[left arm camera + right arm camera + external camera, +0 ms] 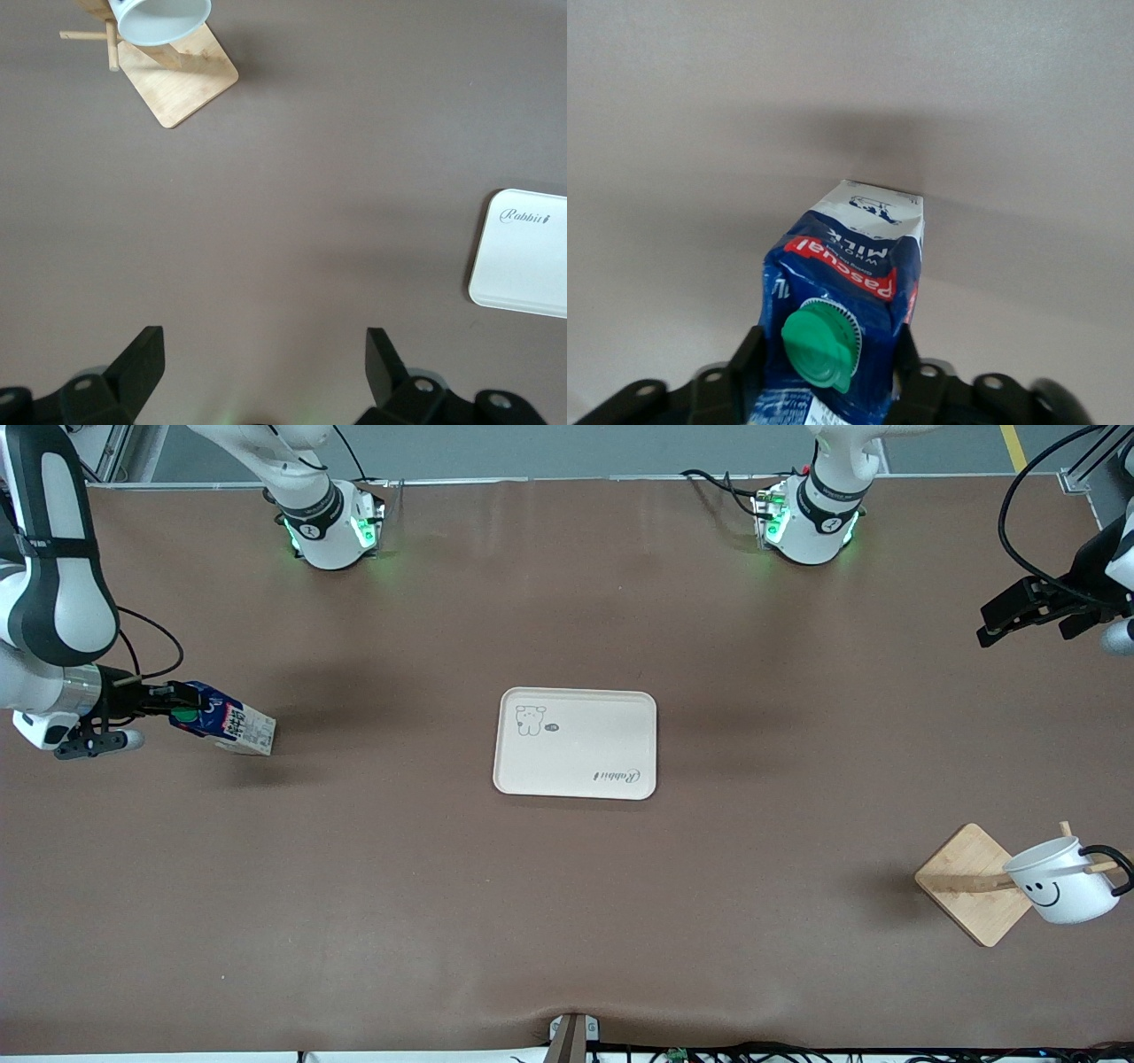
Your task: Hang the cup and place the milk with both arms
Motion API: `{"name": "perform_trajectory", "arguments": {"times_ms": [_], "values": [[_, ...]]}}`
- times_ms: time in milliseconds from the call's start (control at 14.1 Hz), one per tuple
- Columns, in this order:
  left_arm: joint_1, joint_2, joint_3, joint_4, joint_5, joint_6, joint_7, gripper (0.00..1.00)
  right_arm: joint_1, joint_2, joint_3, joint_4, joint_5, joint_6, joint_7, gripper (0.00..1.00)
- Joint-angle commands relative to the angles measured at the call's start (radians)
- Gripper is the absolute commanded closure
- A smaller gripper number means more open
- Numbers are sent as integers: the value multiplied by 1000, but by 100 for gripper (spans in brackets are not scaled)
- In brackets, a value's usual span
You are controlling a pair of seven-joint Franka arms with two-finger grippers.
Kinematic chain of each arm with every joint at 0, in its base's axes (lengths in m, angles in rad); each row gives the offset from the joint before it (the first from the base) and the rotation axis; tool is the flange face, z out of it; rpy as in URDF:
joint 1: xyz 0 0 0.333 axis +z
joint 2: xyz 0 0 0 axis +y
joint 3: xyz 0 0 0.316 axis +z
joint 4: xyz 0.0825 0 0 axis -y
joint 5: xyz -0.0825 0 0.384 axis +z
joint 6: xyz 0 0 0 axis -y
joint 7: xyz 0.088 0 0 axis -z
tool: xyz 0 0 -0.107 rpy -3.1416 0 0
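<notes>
The right gripper is clamped on the top of the milk carton, its fingers pressing either side of the blue upper part beside the green cap. It holds the carton tilted in the air over bare table toward the right arm's end. The cream tray in the middle of the table has nothing in it. The white cup hangs by its black handle on a peg of the wooden rack toward the left arm's end, mouth tipped sideways. The left gripper hangs spread open with nothing between its fingers, over bare table at that end
</notes>
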Motion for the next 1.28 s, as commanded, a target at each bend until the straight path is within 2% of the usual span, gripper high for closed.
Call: {"name": "perform_trajectory", "arguments": {"times_ms": [0, 1204], "values": [[-6, -16, 12, -4, -13, -13, -10, 0, -23, 3, 19, -30, 12, 30, -19, 8], [2, -16, 13, -6, -13, -16, 6, 0, -20, 3, 19, -27, 21, 16, -10, 3]]}}
